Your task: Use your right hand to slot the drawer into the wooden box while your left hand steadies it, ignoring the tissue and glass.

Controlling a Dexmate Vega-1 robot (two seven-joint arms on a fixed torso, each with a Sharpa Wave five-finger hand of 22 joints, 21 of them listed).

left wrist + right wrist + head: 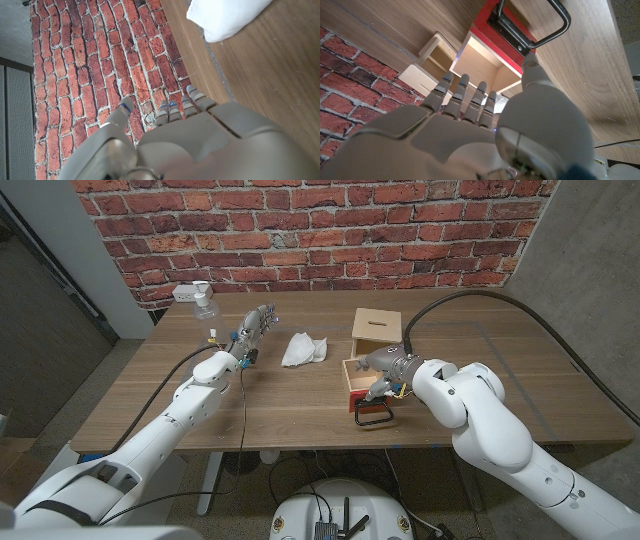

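Fingers (465, 92) of the right hand (385, 368) reach out side by side over the open drawer, and the thumb points at the black metal handle (535, 22). I cannot tell if they touch it or hold it. In the head view this hand sits at the middle right of the frame, right on top of the small wooden drawer with the red front (358, 388). The drawer lies on the brown wooden table (150, 400) with its handle toward the bottom of the frame. Just above it in the frame stands the light wooden box (378, 332), and the two look very close together.

On the left wrist view, the fingers (170, 112) of the left hand (255, 328) are straight and close together, holding nothing. That hand is up in the middle left of the head view, well apart from the box. A crumpled white tissue (303, 349) lies between the left hand and the box. A clear glass bottle (204, 302) stands near the upper left, by the red brick wall (330, 230).
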